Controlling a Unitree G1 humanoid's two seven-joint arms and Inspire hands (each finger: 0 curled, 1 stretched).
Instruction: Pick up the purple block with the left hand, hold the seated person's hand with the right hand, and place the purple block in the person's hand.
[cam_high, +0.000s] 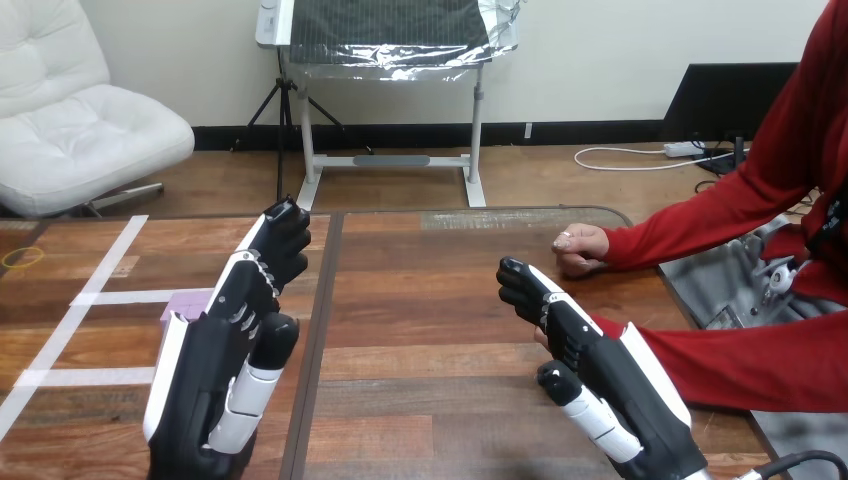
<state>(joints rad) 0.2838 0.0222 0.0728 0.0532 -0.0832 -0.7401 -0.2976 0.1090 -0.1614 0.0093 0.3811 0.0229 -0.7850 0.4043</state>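
Note:
The purple block (183, 304) lies on the table at the left, mostly hidden behind my left hand (235, 315). That hand hovers in front of the block with its fingers straight and holds nothing. My right hand (585, 350) is raised over the table at the right, fingers relaxed and open. One hand of the person (579, 248) rests as a loose fist on the table's far right. The person's other hand lies behind my right hand, hidden but for a bit of skin and the red sleeve (740, 360); whether they touch I cannot tell.
White tape lines (105, 297) mark a square on the wooden table (420, 330) at the left. A yellow ring (22, 258) lies near the left edge. A dark seam runs down the table between my hands.

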